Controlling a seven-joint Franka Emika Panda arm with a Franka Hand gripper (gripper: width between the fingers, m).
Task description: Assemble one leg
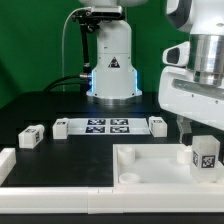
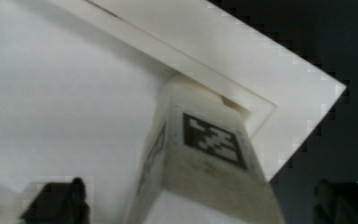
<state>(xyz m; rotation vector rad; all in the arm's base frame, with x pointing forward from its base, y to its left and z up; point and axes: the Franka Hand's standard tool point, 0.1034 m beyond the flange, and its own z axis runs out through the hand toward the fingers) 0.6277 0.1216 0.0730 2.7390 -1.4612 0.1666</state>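
A leg (image 1: 205, 155), a small white block with a square tag on its face, stands upright in a corner of the large white square panel (image 1: 150, 165) at the exterior view's right. My gripper (image 1: 198, 135) is right above it. In the wrist view the leg (image 2: 211, 150) rises between my two dark fingertips (image 2: 55, 202), with a gap on each side. The jaws are open and touch nothing. The panel (image 2: 69, 100) with its raised rim fills the left and middle of that view, with dark table at the right.
Three more legs lie on the dark table: one (image 1: 32, 137) at the exterior view's left, one (image 1: 62, 127) and one (image 1: 158, 124) at either end of the marker board (image 1: 107, 126). A white block (image 1: 6, 164) sits at the left edge. The robot base (image 1: 112, 70) stands behind.
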